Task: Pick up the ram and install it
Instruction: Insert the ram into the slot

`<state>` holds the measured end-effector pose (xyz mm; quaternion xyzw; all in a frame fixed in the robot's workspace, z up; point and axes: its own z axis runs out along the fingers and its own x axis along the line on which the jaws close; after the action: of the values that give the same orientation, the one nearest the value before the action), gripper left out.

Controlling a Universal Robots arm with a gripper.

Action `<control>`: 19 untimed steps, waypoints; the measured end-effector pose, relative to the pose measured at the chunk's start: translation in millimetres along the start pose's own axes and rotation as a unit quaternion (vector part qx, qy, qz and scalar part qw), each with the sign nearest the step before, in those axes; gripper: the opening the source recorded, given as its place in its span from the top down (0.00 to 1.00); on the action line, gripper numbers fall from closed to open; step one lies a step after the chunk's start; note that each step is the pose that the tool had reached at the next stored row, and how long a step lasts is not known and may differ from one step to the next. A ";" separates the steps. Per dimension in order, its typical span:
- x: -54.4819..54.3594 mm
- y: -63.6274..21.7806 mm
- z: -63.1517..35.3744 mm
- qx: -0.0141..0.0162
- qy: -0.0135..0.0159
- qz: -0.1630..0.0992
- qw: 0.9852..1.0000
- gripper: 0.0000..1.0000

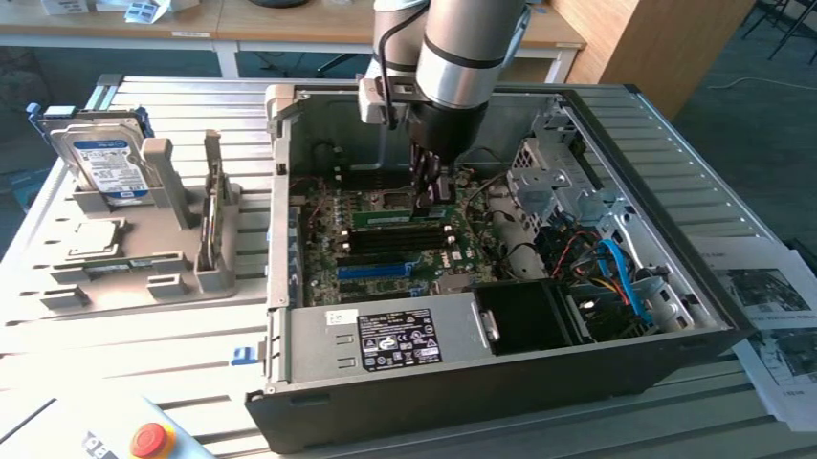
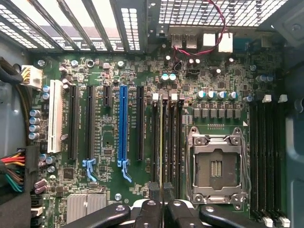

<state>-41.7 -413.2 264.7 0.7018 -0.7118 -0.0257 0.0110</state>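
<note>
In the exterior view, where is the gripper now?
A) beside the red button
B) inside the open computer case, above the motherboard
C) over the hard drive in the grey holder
B: the gripper, shut on the ram, reaches down into the computer case over the motherboard.

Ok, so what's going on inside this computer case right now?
A robot arm's gripper is down inside the open computer case, shut on the ram. The stick is held edge-down over the black memory slots beside the empty processor socket; whether it is seated yet is hard to tell.

One ram (image 2: 162, 137), one hard drive (image 1: 109, 167)
</note>
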 end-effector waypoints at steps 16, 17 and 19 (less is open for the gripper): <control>0.2 -0.5 9.8 0.000 0.000 0.004 1.000 0.88; 0.2 -0.5 10.9 0.000 0.000 0.004 1.000 0.88; 0.3 -0.4 13.3 0.000 0.000 0.004 1.000 0.88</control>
<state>-41.9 -413.2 251.4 0.6993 -0.7143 -0.0258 0.0108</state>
